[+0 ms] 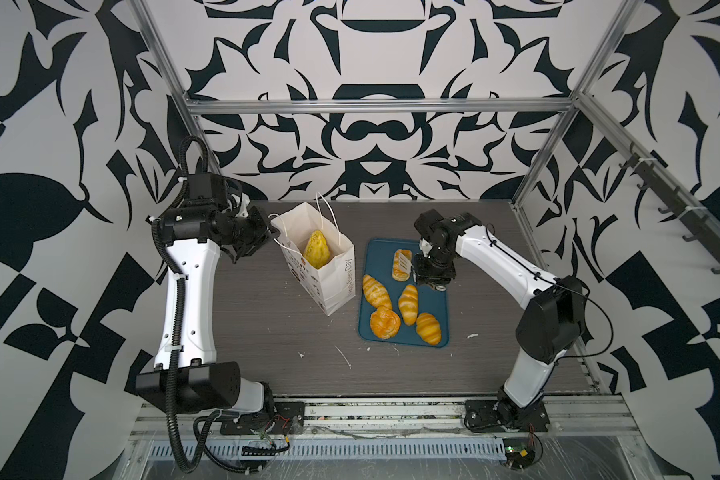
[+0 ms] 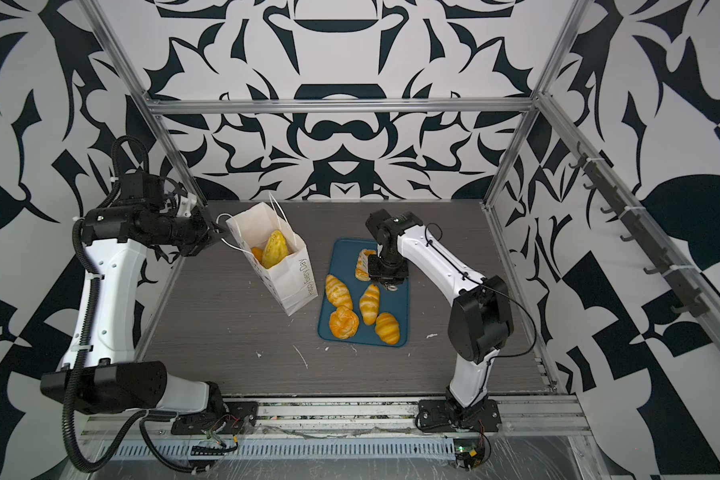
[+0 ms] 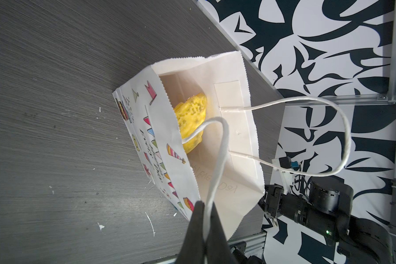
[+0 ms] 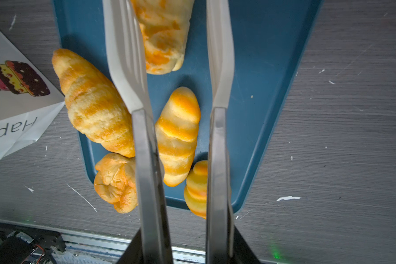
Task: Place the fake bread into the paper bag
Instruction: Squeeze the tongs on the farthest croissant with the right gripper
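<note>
Here's the right gripper (image 1: 413, 266) over the lattice pastry (image 4: 164, 36), fingers (image 4: 128, 68) parted and lined up along its long axis; the left gripper (image 3: 204, 206) pinches the cord handle (image 3: 223, 137) of the paper bag (image 3: 157, 137).

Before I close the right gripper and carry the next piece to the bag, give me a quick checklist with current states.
1. Bag held: ok. The left gripper is shut on the cord handle.
2. Bag upright, mouth open: ok. The paper bag stands with its top spread.
3. Room inside: ok. The braided loaf leans in it, with space beside it.
4. Jaws ready: ok. The right gripper is open over the tray.
5. Target lined up: ok. The lattice pastry lies between its fingers.
6. Fingertips low enough to grip: cannot tell.
</note>
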Action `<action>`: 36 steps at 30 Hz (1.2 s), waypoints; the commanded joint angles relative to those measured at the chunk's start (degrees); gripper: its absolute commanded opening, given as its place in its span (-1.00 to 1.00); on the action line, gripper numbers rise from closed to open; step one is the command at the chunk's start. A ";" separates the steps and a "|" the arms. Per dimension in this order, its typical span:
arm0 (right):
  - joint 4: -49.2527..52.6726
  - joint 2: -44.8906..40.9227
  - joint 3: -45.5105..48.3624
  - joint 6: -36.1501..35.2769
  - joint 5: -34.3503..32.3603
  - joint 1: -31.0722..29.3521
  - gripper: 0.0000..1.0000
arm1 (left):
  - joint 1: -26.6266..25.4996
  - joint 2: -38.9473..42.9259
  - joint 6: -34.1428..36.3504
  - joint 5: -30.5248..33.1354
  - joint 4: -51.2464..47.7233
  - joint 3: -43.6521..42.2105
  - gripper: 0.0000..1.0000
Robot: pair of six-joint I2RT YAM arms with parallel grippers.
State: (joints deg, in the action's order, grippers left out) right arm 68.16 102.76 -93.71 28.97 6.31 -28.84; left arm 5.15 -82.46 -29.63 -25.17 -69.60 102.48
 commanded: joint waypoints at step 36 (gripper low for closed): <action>-1.08 -0.28 -1.74 9.17 2.79 -3.49 -0.06 | 0.21 2.30 0.27 -0.28 -0.98 -2.89 -1.00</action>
State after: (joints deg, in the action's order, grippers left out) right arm 67.44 102.83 -94.96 37.21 8.84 -31.94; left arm 5.15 -81.60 -29.58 -25.34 -69.19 100.84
